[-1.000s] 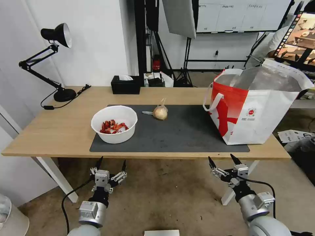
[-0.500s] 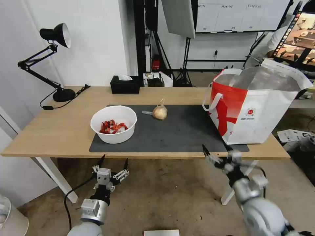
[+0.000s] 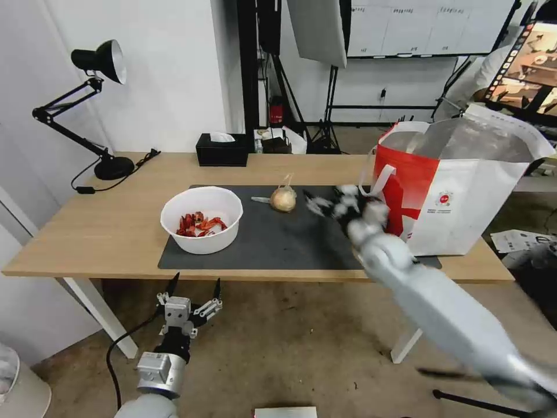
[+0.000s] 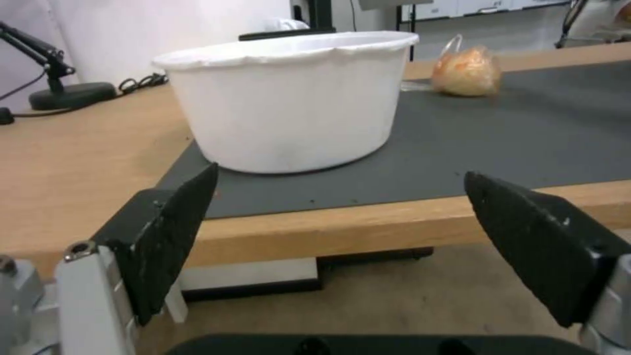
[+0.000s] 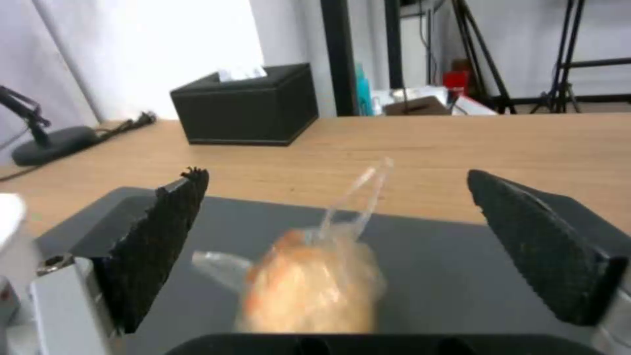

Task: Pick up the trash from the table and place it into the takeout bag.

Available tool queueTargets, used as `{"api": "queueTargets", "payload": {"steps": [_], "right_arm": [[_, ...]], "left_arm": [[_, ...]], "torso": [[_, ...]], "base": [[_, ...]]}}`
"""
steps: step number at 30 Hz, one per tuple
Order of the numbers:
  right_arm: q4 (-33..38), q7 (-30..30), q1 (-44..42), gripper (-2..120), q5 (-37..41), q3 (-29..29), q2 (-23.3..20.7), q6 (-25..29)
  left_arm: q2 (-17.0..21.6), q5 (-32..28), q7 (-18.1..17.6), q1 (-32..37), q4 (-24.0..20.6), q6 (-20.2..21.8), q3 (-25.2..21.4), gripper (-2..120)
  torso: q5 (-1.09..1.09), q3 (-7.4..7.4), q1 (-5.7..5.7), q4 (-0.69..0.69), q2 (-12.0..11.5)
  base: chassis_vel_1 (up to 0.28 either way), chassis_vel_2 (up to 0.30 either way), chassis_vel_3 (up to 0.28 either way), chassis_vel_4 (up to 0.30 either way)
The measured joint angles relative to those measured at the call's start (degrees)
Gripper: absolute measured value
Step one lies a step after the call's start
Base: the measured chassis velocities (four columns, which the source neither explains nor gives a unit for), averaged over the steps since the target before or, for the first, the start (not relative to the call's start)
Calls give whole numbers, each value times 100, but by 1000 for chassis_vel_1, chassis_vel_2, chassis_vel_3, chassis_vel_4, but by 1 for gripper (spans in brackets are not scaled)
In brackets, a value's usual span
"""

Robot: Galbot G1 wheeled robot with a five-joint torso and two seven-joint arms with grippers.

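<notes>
On the dark mat [image 3: 313,238] of the light-wood table [image 3: 116,226], a white bowl [image 3: 201,219] holds red shell scraps. A small knotted clear bag [image 3: 284,199] with tan contents lies on the mat to the right of it. The takeout bag [image 3: 458,186] stands open at the table's right end. My right gripper [image 3: 328,200] hovers over the mat just right of the knotted bag. In the right wrist view it [image 5: 334,173] is open, with the knotted bag [image 5: 309,291] close ahead between the fingers. My left gripper [image 3: 195,280] is open below the table's front edge, facing the bowl [image 4: 289,98].
A black tissue box [image 3: 221,151] sits at the table's back edge. A black desk lamp [image 3: 98,110] with its cord stands at the back left. Stands and tripods fill the floor behind the table. The knotted bag lies between the bowl and the takeout bag.
My right arm has swung up from below the table's front edge and out over the mat, close to the knotted bag. The left gripper has barely moved.
</notes>
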Motion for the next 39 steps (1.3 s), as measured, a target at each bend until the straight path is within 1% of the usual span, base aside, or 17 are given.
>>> {"api": "queueTargets", "payload": {"steps": [1, 2, 4, 5, 7, 8, 9, 12, 16, 22, 33, 34, 35, 37, 38, 39], "right_arm": [[0, 0, 0, 100, 0, 0, 0, 0], [-445, 7, 234, 100, -133, -105, 237, -86], [-983, 32, 569, 100, -446, -182, 554, -383], [-983, 32, 569, 100, -446, -182, 554, -383], [-1332, 46, 818, 100, -630, -306, 779, -772], [-1443, 45, 898, 100, -683, -359, 850, -871], [-1443, 45, 898, 100, -683, -359, 850, -871], [-1702, -23, 1006, 100, -769, -422, 1042, -1160], [-1860, -106, 998, 100, -864, -416, 1149, -1278], [-1863, -159, 915, 100, -953, -409, 1205, -1416], [-1743, -151, 829, 100, -1075, -426, 1158, -1667], [-1730, -160, 818, 95, -1074, -425, 1144, -1703], [-1730, -160, 818, 95, -1074, -425, 1144, -1703], [-1701, -162, 810, 86, -1053, -408, 1130, -1775], [-1701, -162, 810, 86, -1053, -408, 1130, -1775], [-1692, -162, 807, 80, -1039, -401, 1125, -1799]], "left_arm": [[0, 0, 0, 0, 0, 0, 0, 100], [-19, 4, -1, 4, 16, -7, 0, 100], [-38, 7, -1, 8, 32, -15, 12, 100], [-38, 7, -1, 8, 32, -15, 12, 100], [-41, 9, 1, 9, 54, -29, 24, 100], [-40, 9, 1, 6, 66, -33, 25, 100], [-40, 9, 1, 6, 66, -33, 25, 100], [-41, 10, 8, 1, 102, -45, 23, 100], [-42, 9, 13, 7, 104, -48, 12, 100], [-35, 1, 13, -10, 109, -51, 3, 100], [-28, 3, 23, -18, 165, -52, 43, 100], [-27, -1, 23, -18, 165, -49, 51, 100], [-27, -1, 23, -18, 165, -49, 51, 100], [-29, -5, 23, -18, 172, -41, 69, 100], [-29, -5, 23, -18, 172, -41, 69, 100], [-32, -5, 23, -18, 176, -39, 78, 100]], "torso": [[0, 0, 0, 0, 0], [5, 1, 0, -1, 0], [1, 0, 1, -2, 0], [1, 0, 1, -2, 0], [3, 1, 0, -2, 0], [3, 1, 0, -2, 0], [3, 1, 0, -2, 0], [3, 0, -1, -3, 0], [3, 0, -1, -3, 0], [4, 0, -1, -3, 0], [4, 0, -2, -3, 1], [4, 0, -1, -3, 1], [4, 0, -1, -3, 1], [4, 0, -1, -3, 1], [4, 0, -1, -3, 1], [4, 0, -2, -3, 1]], "base": [[0, 0, 0, 0], [0, 0, 0, 0], [0, 0, 0, 0], [0, 0, 0, 0], [0, 0, 0, 0], [0, 0, 0, 0], [0, 0, 0, 0], [0, 0, 0, 0], [0, 0, 0, 0], [0, 0, 0, 0], [0, 0, 0, 0], [0, 0, 0, 0], [0, 0, 0, 0], [0, 0, 0, 0], [0, 0, 0, 0], [0, 0, 0, 0]]}}
